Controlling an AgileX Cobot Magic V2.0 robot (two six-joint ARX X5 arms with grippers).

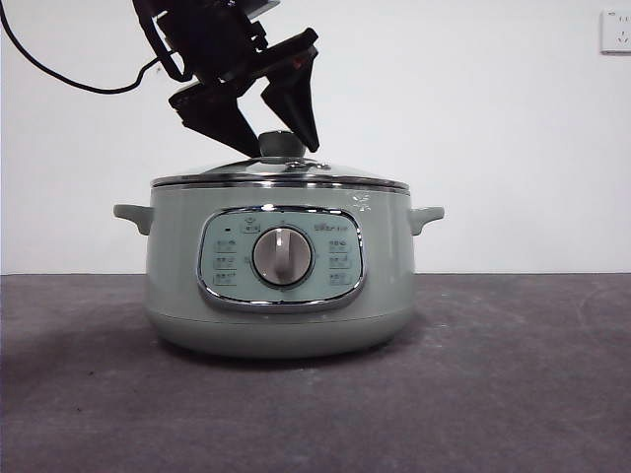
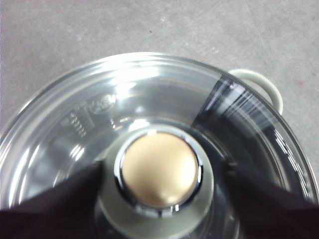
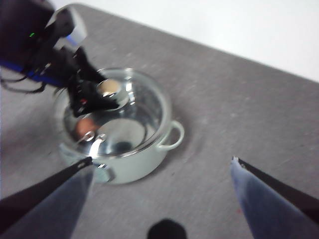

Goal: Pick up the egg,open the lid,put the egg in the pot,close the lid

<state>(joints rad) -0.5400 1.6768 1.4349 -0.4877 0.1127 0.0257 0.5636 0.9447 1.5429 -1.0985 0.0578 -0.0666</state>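
Grey table (image 1: 513, 394): open left gripper (image 1: 264, 123) straddles lid (image 1: 281, 173) knob, seemingly not touching.

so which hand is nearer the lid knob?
Left. The left hand straddles the lid knob, jaws open either side. The right hand is open, off to the side of the pot.

Clear glossy glass lid (image 1: 281, 169) with polished steel rim; smooth satin sage-green pot (image 1: 281, 281), chrome-framed panel. Matt black tool (image 1: 264, 123) at the knob. Grey counter (image 1: 513, 384): rough, matt, cloth-like.
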